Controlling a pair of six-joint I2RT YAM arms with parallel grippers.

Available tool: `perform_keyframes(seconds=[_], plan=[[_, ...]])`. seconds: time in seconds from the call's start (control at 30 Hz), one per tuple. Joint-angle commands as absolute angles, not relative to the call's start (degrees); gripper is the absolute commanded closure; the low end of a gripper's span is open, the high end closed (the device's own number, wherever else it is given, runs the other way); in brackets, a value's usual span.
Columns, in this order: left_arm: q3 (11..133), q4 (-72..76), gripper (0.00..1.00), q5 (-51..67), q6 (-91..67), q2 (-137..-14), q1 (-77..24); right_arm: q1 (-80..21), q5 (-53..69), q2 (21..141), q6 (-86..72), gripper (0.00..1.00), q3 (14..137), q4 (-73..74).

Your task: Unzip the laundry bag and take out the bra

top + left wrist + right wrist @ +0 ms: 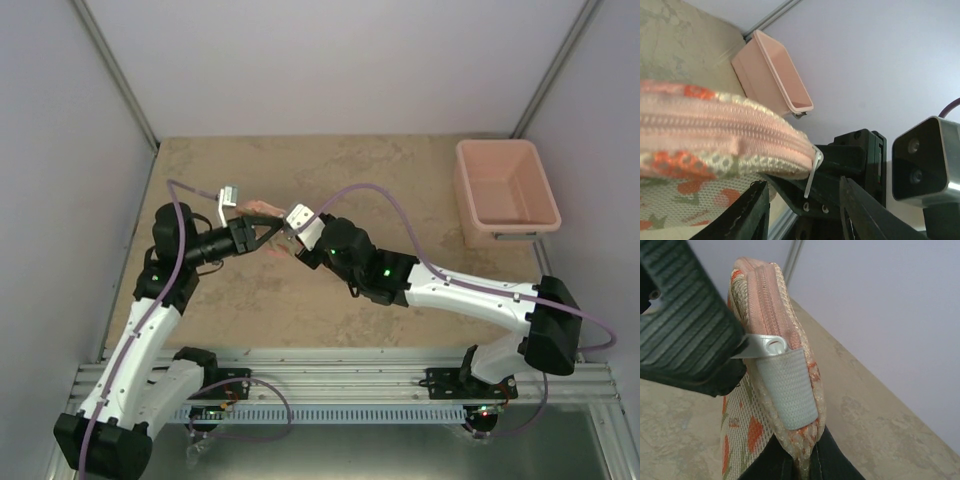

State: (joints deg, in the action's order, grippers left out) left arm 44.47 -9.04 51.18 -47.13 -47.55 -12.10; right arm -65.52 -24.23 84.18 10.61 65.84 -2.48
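Note:
The laundry bag (pixel 715 132), pale pink mesh with orange print, stands on edge between my two grippers; in the top view only a small pink part of it (pixel 258 208) shows. Its pink zip is shut. The silver zip pull (pixel 762 346) hangs at the bag's end above a white fabric tab (pixel 787 385). My right gripper (pixel 802 456) is shut on the bag's end seam below the tab. My left gripper (pixel 801 182) is open, with the pull (pixel 812 175) between its fingers; one ribbed pad (pixel 685 315) lies against the pull. The bra is hidden.
A rigid pink tub (pixel 505 190) stands empty at the back right of the tan table (pixel 400 180); it also shows in the left wrist view (pixel 772 75). Both arms meet at the left-centre of the table. Grey walls enclose the table on three sides.

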Motion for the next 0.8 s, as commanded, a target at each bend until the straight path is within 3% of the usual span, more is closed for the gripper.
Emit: perform_keyframes(seconds=[0.0, 0.47, 0.77], plan=[[44.71, -6.54, 0.62, 49.83, -49.04, -47.57, -12.31, -66.11, -23.35, 84.64, 11.6, 1.0, 67.59, -5.19], [44.65, -8.99, 1.0, 49.03, -48.09, -46.63, -12.22, -66.53, -23.99, 84.42, 12.11, 0.99, 66.83, -4.74], [44.0, -12.39, 1.0, 48.43, -45.6, -44.56, -11.81, -66.19, -26.63, 82.92, 14.7, 1.0, 62.82, -5.69]])
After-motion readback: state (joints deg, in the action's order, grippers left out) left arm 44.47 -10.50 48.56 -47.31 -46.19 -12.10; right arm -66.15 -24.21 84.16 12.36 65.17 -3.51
